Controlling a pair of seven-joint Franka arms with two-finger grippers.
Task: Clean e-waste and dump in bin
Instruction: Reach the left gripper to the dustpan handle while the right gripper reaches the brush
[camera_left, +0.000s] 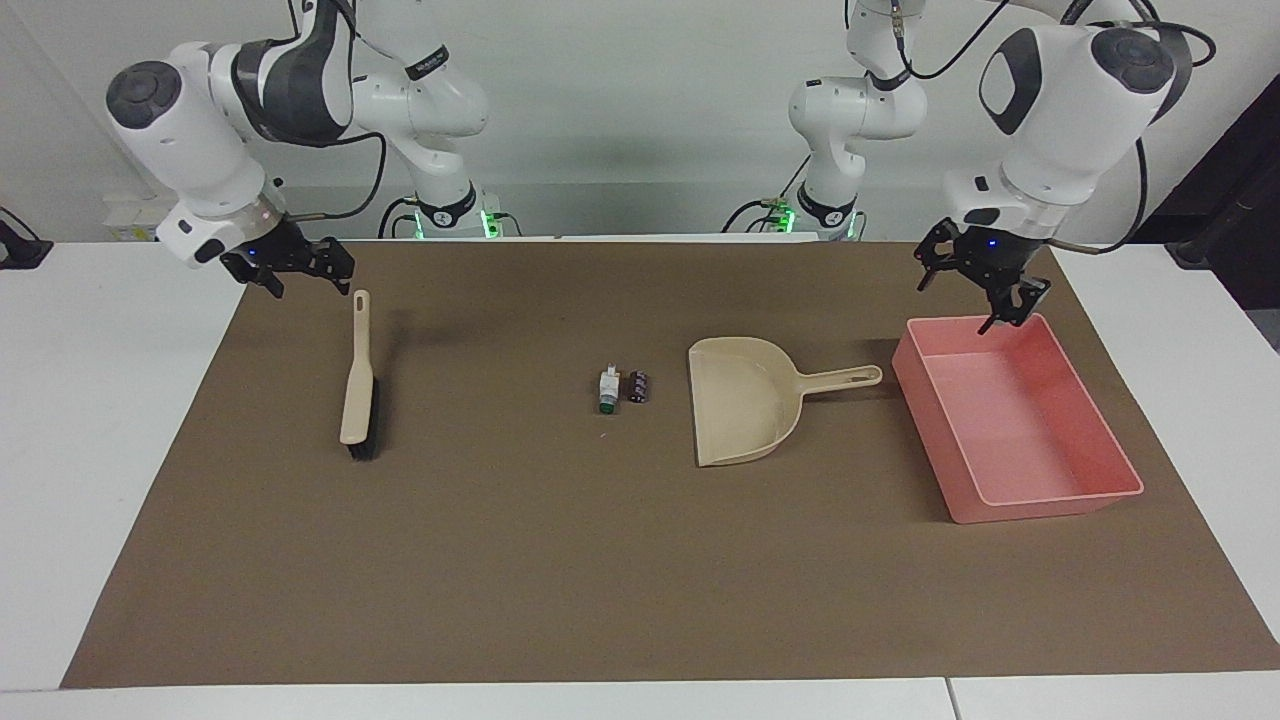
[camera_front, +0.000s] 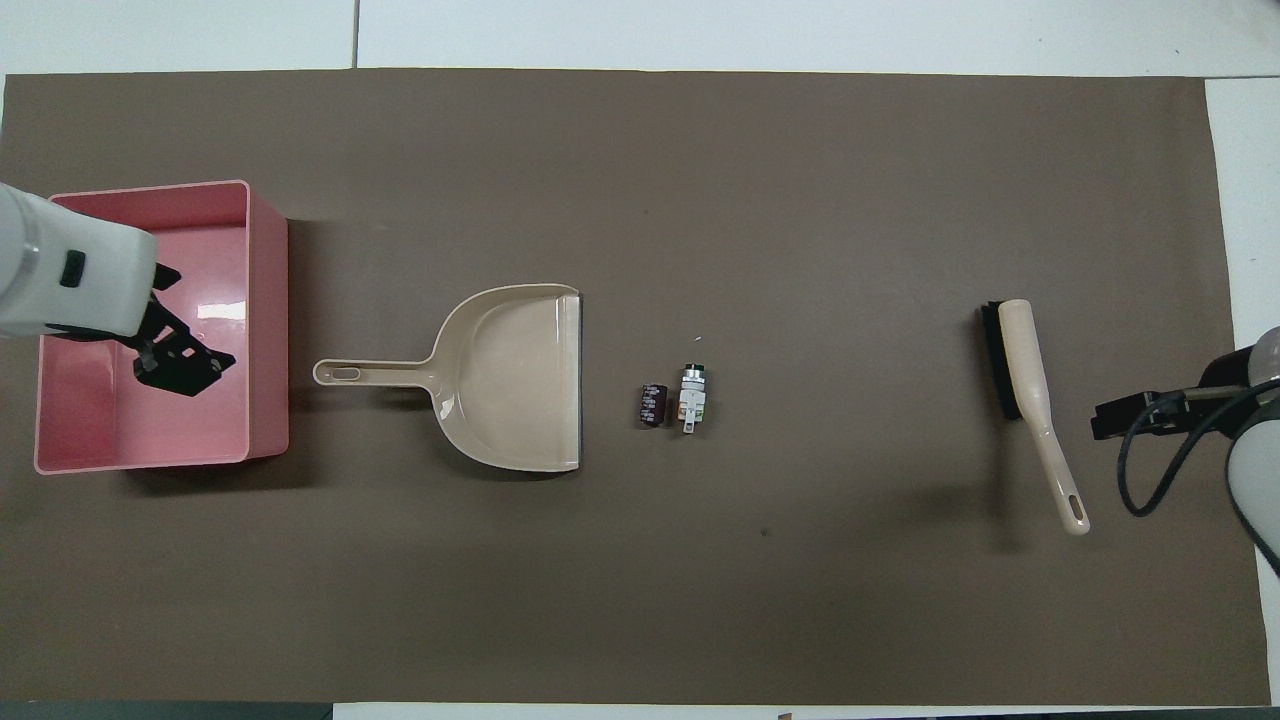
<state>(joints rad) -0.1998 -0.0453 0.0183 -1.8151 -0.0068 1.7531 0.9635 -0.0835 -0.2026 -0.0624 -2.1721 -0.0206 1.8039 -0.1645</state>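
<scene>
The e-waste lies mid-mat: a white bit with a green end (camera_left: 607, 389) (camera_front: 692, 397) and a dark block (camera_left: 638, 386) (camera_front: 652, 404) side by side, just off the mouth of the beige dustpan (camera_left: 745, 400) (camera_front: 510, 380). The pink bin (camera_left: 1010, 420) (camera_front: 268, 330) stands past the dustpan's handle, toward the left arm's end, with nothing in it. My left gripper (camera_left: 968, 295) (camera_front: 185, 372) hangs open and holds nothing, over the bin. My right gripper (camera_left: 308, 278) (camera_front: 1110, 418) is open and holds nothing, over the mat beside the brush's handle end.
A beige brush with black bristles (camera_left: 358, 385) (camera_front: 1030, 390) lies on the brown mat (camera_left: 560, 560) toward the right arm's end, its handle pointing at the robots. White tabletop borders the mat on all sides.
</scene>
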